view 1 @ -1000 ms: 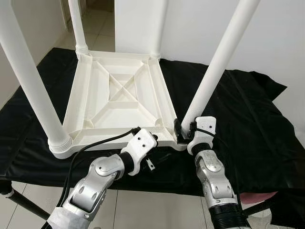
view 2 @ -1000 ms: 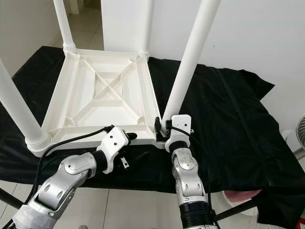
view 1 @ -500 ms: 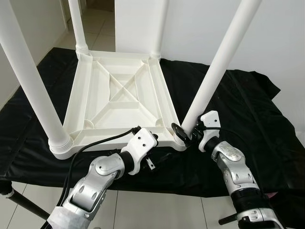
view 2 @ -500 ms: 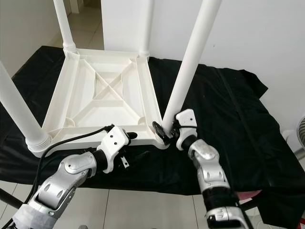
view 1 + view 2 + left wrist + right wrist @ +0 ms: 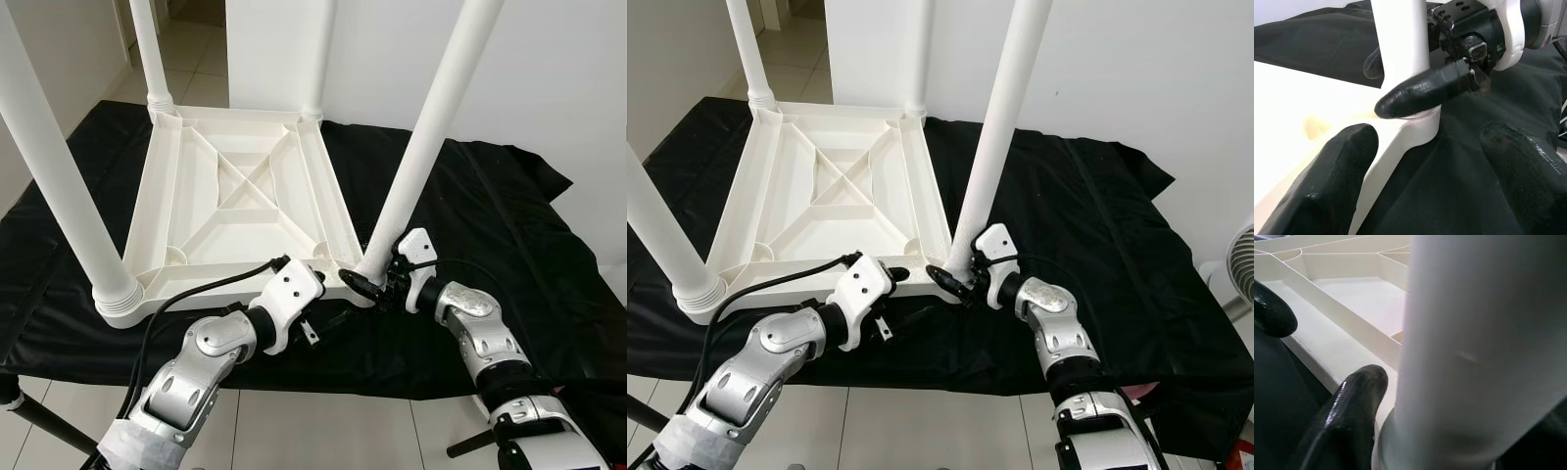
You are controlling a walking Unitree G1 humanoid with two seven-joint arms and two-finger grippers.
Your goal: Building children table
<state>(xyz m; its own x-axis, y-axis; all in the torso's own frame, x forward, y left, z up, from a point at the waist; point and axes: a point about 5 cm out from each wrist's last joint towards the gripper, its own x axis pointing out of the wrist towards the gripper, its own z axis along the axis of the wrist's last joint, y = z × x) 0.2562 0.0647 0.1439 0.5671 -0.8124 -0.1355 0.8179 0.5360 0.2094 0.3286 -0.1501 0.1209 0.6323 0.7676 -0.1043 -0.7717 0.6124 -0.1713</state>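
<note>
A white plastic tabletop (image 5: 240,211) lies upside down on a black cloth (image 5: 509,245) spread over the surface, its ribbed underside facing up and four white legs standing upward from its corners. The near right leg (image 5: 421,147) rises from the corner socket closest to the right gripper (image 5: 377,279), whose jaws straddle the base of that leg: one black finger (image 5: 1422,90) lies across the near side of the leg just above the socket, the other shows behind it, so the jaws are set around the leg, touching it. The left gripper (image 5: 294,269) sits at the near edge of the tabletop, just beside the same corner; in the left wrist view its jaws stand wide apart, one finger (image 5: 1327,181) against the tabletop's rim and the other over the cloth, holding nothing. The near left leg (image 5: 64,186) stands at the left corner, and the two far legs (image 5: 147,49) rise by the wall. A black cable (image 5: 196,294) runs along the left arm.
</note>
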